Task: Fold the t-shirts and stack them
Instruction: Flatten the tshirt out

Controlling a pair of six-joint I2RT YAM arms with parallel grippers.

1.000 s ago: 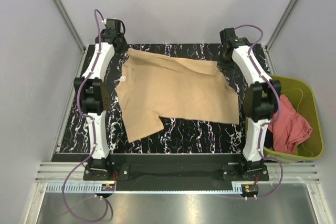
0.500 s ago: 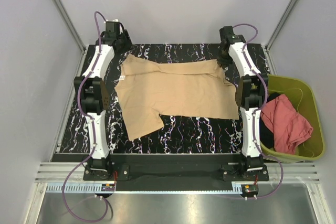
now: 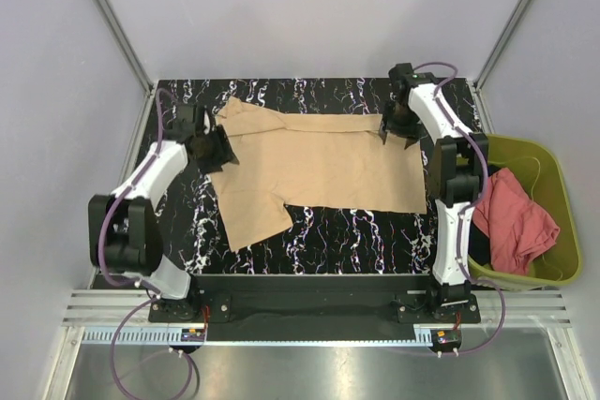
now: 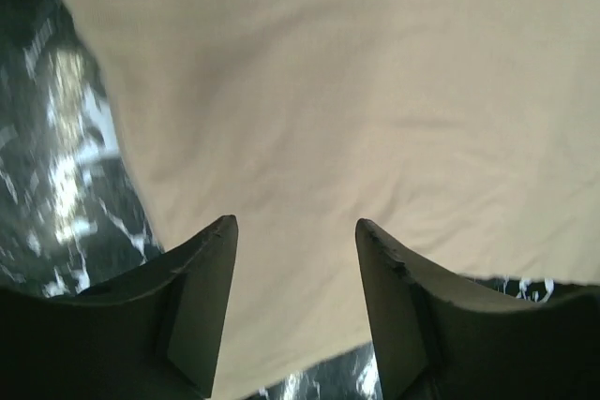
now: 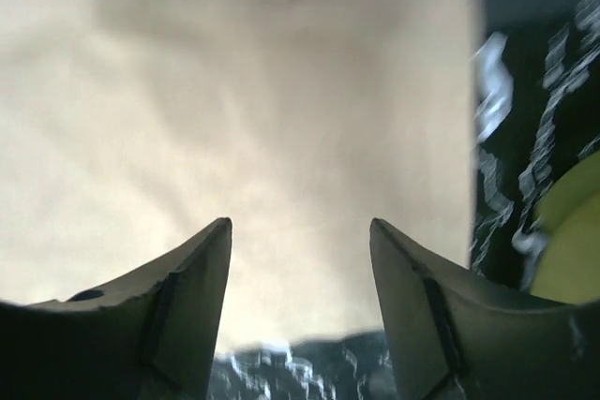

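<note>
Now, inside grey walls [image 3: 56, 91], the black marbled table [image 3: 328, 231] carries the tan t-shirt [image 3: 319, 161], its far long side folded over, long axis left-right. Olive bin [image 3: 553, 161] right of that shirt holds the salmon-red t-shirt [image 3: 516, 227]. Left pincer [image 3: 220, 145] sits over the shirt's left edge, right pincer [image 3: 396, 128] over its far-right corner; both agape, gripping nothing.

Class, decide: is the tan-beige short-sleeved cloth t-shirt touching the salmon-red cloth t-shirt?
Apart. The top view shows the tan-beige t-shirt lying on the black marbled table, the salmon-red t-shirt in the olive-green plastic bin beyond the table's edge.
</note>
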